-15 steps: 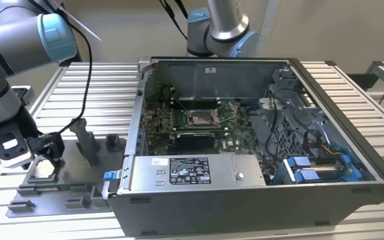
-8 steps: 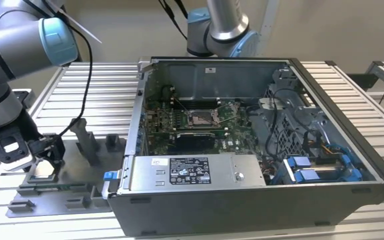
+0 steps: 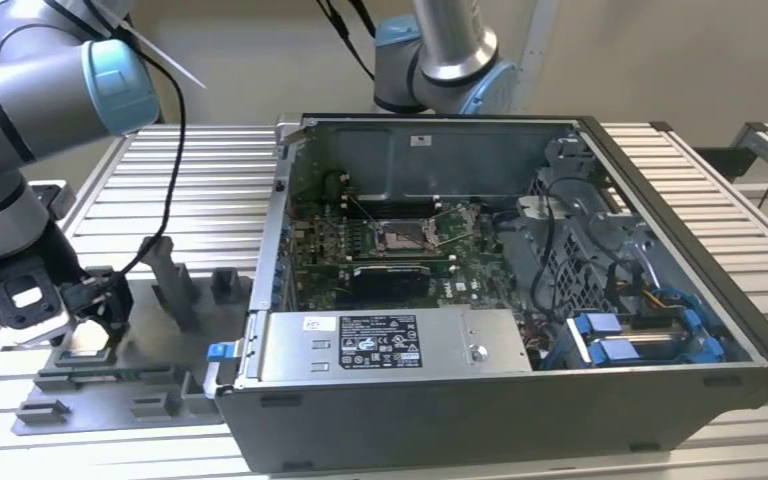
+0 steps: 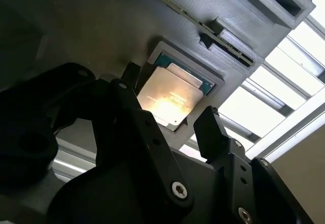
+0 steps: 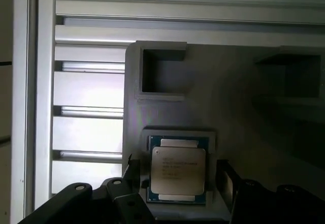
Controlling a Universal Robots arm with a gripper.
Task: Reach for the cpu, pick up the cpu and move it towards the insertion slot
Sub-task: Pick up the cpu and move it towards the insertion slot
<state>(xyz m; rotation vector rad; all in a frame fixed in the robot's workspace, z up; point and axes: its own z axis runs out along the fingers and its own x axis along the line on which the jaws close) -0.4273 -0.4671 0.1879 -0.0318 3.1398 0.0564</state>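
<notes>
Grey tray (image 5: 167, 107), cpu (image 5: 179, 170) flat, seemingly lengthwise between spread pincer (image 5: 179, 176)

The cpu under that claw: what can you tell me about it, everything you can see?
The cpu is a flat square chip with a dull silvery metal top carrying faint print and a thin green rim. It lies flat, top up, seated in a shallow recess of the grey plastic tray. The open gripper straddles it, one finger on each side; neither seems to touch it.

In the exterior view, a slatted aluminium table (image 3: 224, 200) carries a grey plastic tray (image 3: 151, 350) at eight o'clock and an open computer case (image 3: 491, 410) from centre toward four o'clock.
</notes>
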